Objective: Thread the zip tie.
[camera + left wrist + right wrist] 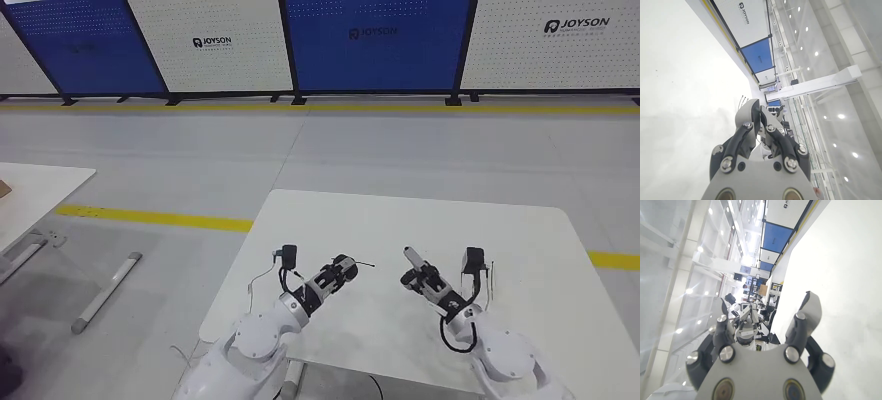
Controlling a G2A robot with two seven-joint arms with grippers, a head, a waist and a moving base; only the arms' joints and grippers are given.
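In the top view my left gripper [345, 267] hovers over the near part of the white table [420, 215], shut on a thin black zip tie [363, 264] that sticks out toward the other arm. From the left wrist, the fingertips [753, 108] are pressed together with a small dark bit of the tie [760, 109] between them. My right gripper [411, 262] faces it a short way off and stands open with nothing in it. In the right wrist view [766, 306] its fingers are spread wide, and the left gripper [750, 311] is straight ahead.
Several spare black zip ties [742, 100] lie on the table beyond the left gripper. Bare white tabletop extends toward the far edge [410, 196]. A second white table [30, 190] stands at the far left across the floor.
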